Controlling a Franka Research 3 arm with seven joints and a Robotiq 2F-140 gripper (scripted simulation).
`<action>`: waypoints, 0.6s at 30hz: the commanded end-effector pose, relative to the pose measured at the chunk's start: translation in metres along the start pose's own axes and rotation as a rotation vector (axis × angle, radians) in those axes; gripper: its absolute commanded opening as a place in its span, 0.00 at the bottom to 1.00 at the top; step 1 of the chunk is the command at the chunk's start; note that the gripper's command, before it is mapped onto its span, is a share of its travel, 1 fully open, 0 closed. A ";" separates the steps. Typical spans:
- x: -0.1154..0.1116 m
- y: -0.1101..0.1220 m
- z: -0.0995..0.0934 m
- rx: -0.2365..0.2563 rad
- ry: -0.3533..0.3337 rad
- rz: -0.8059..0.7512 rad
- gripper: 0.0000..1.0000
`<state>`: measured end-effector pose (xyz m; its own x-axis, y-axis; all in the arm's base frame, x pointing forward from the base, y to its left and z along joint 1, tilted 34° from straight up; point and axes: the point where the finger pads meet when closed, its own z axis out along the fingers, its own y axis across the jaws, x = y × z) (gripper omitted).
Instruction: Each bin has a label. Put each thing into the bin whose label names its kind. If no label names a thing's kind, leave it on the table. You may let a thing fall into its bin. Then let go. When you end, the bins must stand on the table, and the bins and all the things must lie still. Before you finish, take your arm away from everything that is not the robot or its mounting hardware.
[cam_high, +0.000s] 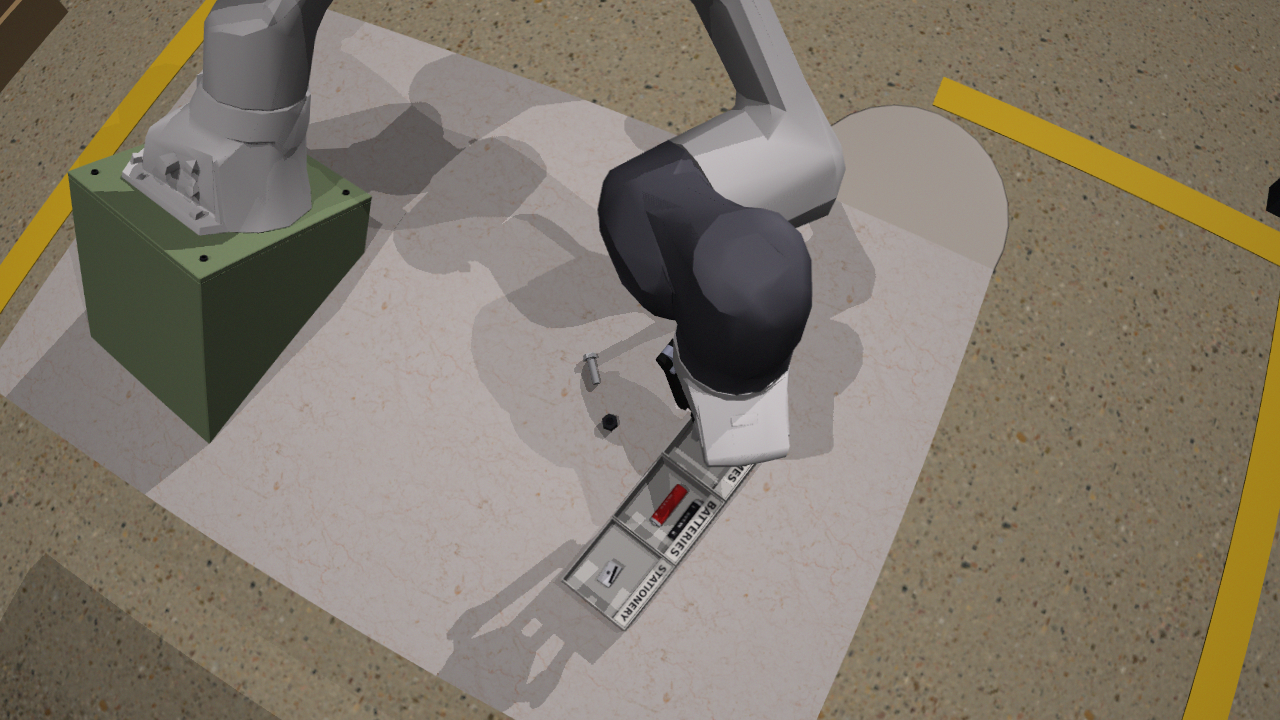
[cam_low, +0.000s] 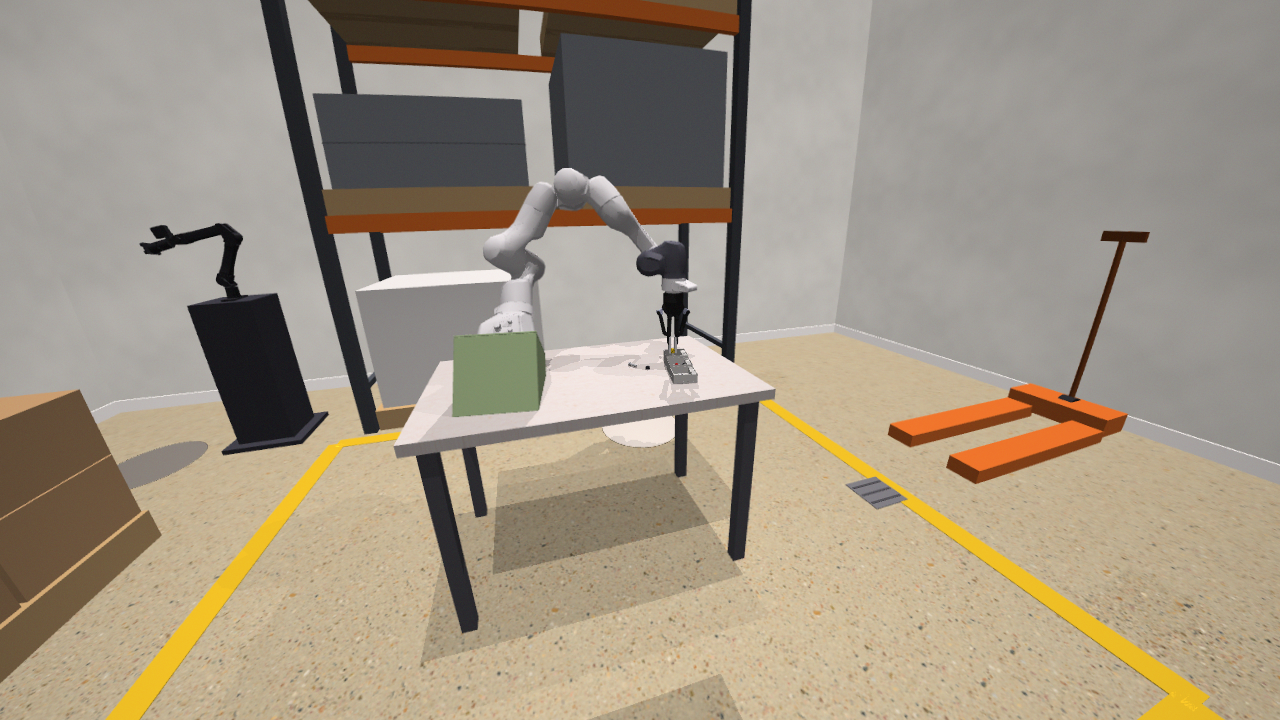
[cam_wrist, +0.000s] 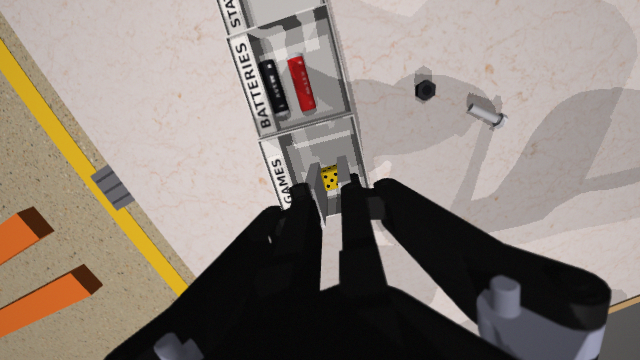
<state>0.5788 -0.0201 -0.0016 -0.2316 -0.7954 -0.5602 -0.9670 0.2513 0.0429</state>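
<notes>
My gripper (cam_wrist: 331, 174) (cam_low: 673, 349) is shut on a yellow die (cam_wrist: 330, 180) with black dots, over the GAMES bin (cam_wrist: 320, 145) (cam_high: 738, 474); the arm hides the die and part of the bin in the top view. The BATTERIES bin (cam_high: 693, 528) (cam_wrist: 256, 87) holds a red battery (cam_high: 669, 505) (cam_wrist: 302, 84) and a black battery (cam_high: 684, 519) (cam_wrist: 274, 87). The STATIONERY bin (cam_high: 642, 592) (cam_wrist: 231, 15) holds a small silver sharpener-like thing (cam_high: 611, 573). A black hex nut (cam_high: 609, 421) (cam_wrist: 425, 90) and a silver bolt (cam_high: 591, 368) (cam_wrist: 485, 114) lie on the table.
The three bins stand joined in a row. The green pedestal (cam_high: 147, 304) (cam_low: 496, 376) with the arm's base stands at the other end of the table (cam_high: 358, 501) (cam_low: 590, 402). The nut and bolt lie beside the bin row, on the pedestal's side.
</notes>
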 end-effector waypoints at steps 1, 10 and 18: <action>0.002 -0.003 0.006 0.009 0.004 0.009 0.07; 0.002 -0.003 0.024 0.009 0.004 0.009 0.07; 0.003 -0.005 0.029 0.009 0.004 0.009 0.07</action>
<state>0.5829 -0.0045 -0.0260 -0.2341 -0.7940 -0.5610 -0.9663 0.2535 0.0446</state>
